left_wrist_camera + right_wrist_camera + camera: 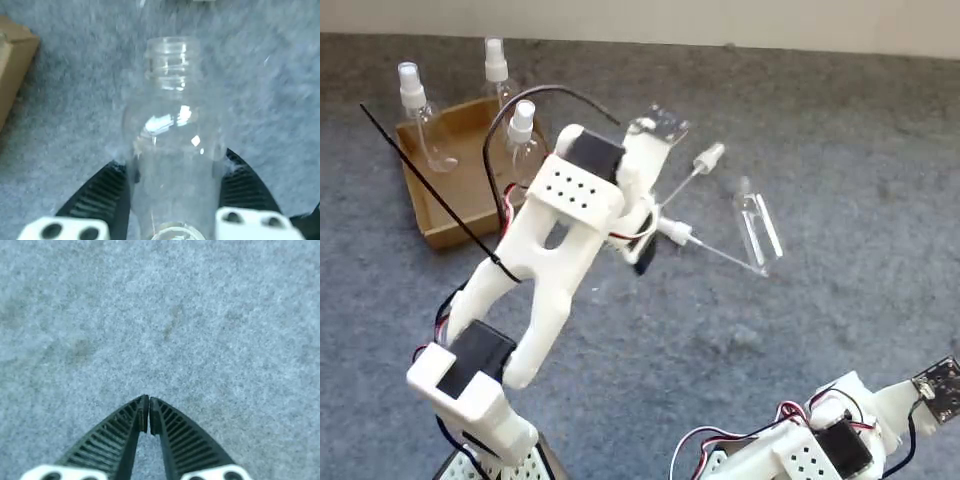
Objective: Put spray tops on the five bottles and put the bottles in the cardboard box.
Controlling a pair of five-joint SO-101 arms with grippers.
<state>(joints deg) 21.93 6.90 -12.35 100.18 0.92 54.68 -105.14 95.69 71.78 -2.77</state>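
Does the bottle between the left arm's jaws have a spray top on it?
No, the bottle shows a bare threaded neck, open at the top.

Small robotics test setup, lab or hobby room cannot be told, grey carpet-like surface [820, 330] across the frame, pale bare wall [770, 15] along the top edge, white plastic arm [555, 250] at centre left with exposed wires [508, 215], second arm [830, 445] at lower right, plain cardboard box [445, 232] at upper left.

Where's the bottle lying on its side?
High view, right of centre: the lying bottle rests on carpet beside two loose spray tops, right of the left arm.
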